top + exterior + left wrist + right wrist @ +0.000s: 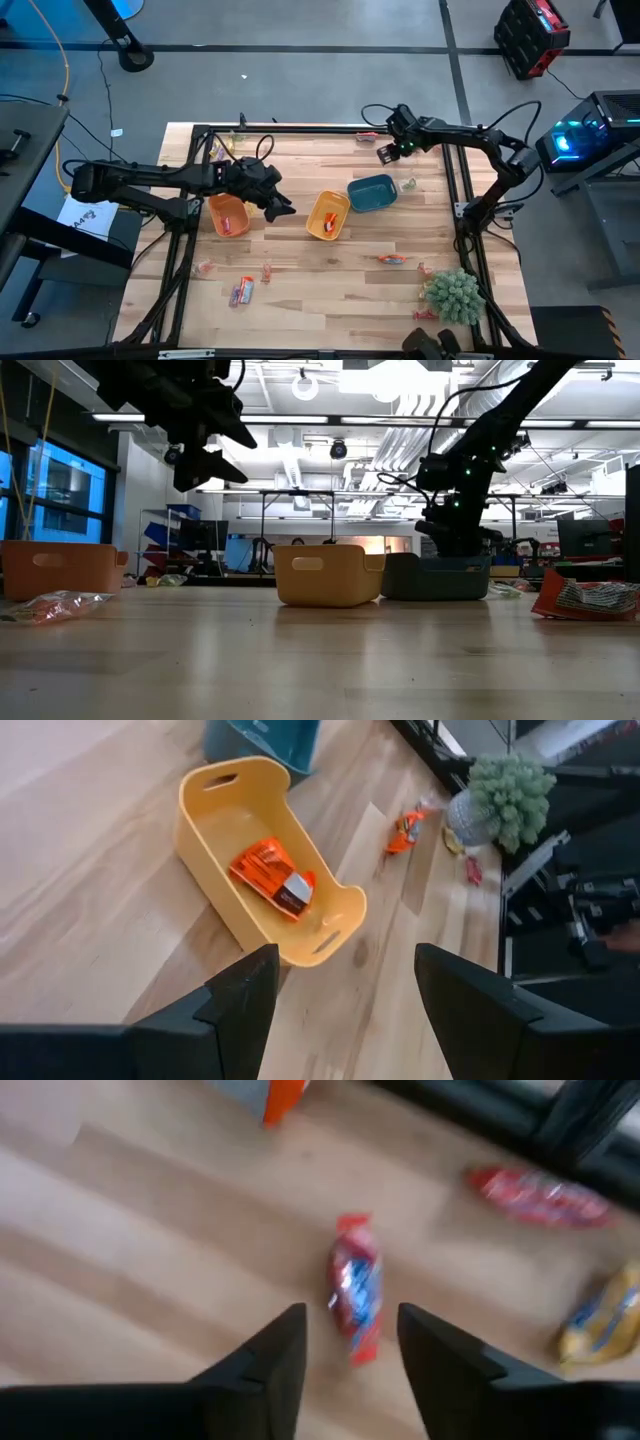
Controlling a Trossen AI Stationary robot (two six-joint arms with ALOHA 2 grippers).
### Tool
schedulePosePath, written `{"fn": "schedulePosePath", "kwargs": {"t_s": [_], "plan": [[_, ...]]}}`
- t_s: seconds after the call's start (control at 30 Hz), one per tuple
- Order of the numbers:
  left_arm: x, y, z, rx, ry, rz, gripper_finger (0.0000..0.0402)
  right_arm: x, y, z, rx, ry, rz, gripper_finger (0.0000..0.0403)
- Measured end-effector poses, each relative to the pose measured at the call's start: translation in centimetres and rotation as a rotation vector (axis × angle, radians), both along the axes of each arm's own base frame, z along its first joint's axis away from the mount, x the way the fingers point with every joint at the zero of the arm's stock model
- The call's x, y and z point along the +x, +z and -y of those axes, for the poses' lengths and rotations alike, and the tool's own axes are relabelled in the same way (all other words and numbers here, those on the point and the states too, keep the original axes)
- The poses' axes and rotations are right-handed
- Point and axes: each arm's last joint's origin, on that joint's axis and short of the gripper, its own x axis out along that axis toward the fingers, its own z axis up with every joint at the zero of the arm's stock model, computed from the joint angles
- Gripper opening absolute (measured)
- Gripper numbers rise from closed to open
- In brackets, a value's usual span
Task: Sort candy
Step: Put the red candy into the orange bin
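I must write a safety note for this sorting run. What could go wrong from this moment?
1. The right tool is open over a red candy; a gold candy and another red one lie near, so a drifting descent might disturb them.
2. The left tool hangs open just left of the yellow bin; lowering could clip its rim.

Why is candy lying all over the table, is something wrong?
Nothing looks broken or spilled. Loose sweets, like one near the front left and one by the spiky plant, simply have not been sorted yet. The yellow-orange bin already holds one. The bins sit at slightly different angles, all upright.
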Motion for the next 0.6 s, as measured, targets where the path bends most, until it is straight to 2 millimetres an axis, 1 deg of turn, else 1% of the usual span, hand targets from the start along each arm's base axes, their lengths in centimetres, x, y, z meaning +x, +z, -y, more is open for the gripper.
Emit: {"fn": "schedulePosePath", "kwargs": {"t_s": [0.07, 0.13, 0.3, 0.47, 0.53, 0.6], "plan": [[0.1, 0.1, 0.1, -0.003, 0.020, 0.008, 0.0226, -0.1, -0.2, 0.3, -0.024, -0.003, 0.002, 0.0169], [0.1, 0.1, 0.1, -0.007, 0.026, 0.010, 0.0226, -0.2, -0.5, 0.8, -0.040, -0.024, 0.013, 0.0173], [0.5, 0.6, 0.5, -0.050, 0.044, 0.070, 0.0226, -0.3, -2.9, 1.6, 0.021, -0.045, 0.000, 0.0172], [0.9, 1.3, 1.3, -0.057, 0.039, 0.142, 0.0226, 0.1, -4.2, 1.9, 0.050, -0.048, -0.013, 0.0171], [1.0, 1.4, 1.5, -0.053, 0.051, 0.156, 0.0226, 0.0, -4.3, 1.8, 0.061, -0.039, -0.026, 0.0162], [1.1, 1.5, 1.8, -0.048, 0.049, 0.170, 0.0226, -0.1, -4.2, 1.6, 0.076, -0.018, -0.036, 0.0136]]}}
